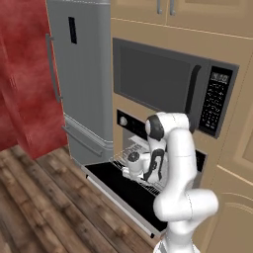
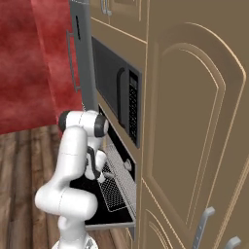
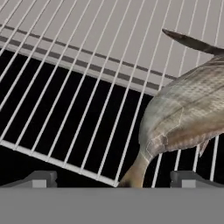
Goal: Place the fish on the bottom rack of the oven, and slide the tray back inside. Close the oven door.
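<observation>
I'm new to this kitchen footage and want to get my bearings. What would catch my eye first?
The fish lies on the pulled-out wire rack, right in front of the open pincer in the hand view. In the left base view, the white arm leans over the oven door, which hangs open below the dark microwave.

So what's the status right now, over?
Pincer open, just above the rack. Fish lying on the pulled-out bottom rack. Oven door down, rack not yet slid in. Nothing in the way.

Grey-silver fish [image 3: 188, 113], silver wire rack [image 3: 78, 65]
</observation>
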Robot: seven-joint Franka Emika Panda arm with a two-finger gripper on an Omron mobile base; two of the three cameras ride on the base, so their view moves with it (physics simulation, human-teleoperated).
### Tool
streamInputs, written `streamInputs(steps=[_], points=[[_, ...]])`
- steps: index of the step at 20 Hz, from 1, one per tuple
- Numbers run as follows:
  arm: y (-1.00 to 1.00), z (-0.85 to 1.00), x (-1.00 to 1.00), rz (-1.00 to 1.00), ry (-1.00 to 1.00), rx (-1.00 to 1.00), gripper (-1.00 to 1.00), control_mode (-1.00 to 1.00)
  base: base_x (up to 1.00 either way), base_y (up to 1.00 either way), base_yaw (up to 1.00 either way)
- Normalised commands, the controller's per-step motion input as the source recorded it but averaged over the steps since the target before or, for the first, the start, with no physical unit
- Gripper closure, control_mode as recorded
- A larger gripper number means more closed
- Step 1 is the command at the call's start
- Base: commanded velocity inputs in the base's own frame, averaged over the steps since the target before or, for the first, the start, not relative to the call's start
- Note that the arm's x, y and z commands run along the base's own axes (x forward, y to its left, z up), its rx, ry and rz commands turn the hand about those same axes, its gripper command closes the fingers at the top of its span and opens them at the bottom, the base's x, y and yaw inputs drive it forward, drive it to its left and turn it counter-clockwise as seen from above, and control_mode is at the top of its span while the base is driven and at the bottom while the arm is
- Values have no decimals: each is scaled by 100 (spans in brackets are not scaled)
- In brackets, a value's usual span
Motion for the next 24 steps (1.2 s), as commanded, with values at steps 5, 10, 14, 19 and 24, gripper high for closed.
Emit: streamInputs(steps=[5, 10, 14, 19, 24], points=[[50, -47, 51, -1, 1, -17, -100, -100, 0, 0, 0], [-30, -13, 51, -18, 8, -14, -100, -100, 0, 0, 0], [-97, 0, 50, -24, 10, -3, -100, -100, 0, 0, 0], [-98, 0, 39, -22, 5, 0, -100, -100, 0, 0, 0], [-17, 17, -29, -9, -17, -10, -100, -100, 0, 0, 0]])
